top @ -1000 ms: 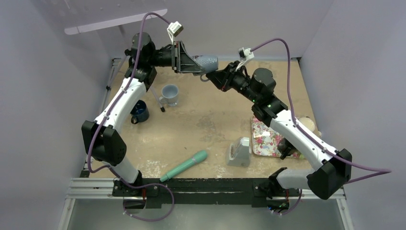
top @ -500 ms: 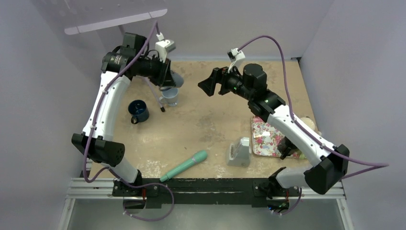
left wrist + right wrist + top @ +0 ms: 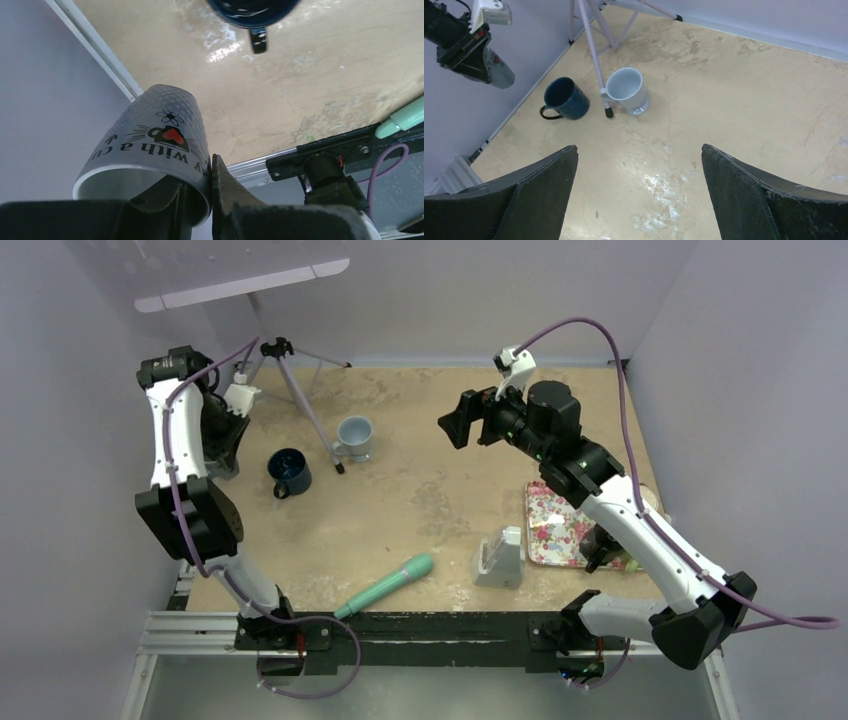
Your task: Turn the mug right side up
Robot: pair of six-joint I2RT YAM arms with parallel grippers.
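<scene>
Closest to the arm bases, a teal marker (image 3: 385, 586) lies slantwise on the table (image 3: 440, 490). A grey stand (image 3: 500, 558) is to its right, and a floral tray (image 3: 556, 522) lies beyond that, partly under the right arm. Farther in on the left, the left hand (image 3: 197, 187) hangs in the air by the table's left edge, close to the wall. It is clamped on the rim of the grey mug (image 3: 150, 135) — one finger inside the mouth, the other outside against the printed wall. The mug is off the table and tilted, its mouth toward the wrist camera and its base pointing away and down. Near it a dark blue mug (image 3: 290, 472) stands upright, and a pale blue mug (image 3: 355, 437) stands upright just past it. A leg of the tripod (image 3: 292, 380) comes down between the two. Over the far middle, the right hand (image 3: 639, 185) hovers high — fingers spread wide, holding nothing.
</scene>
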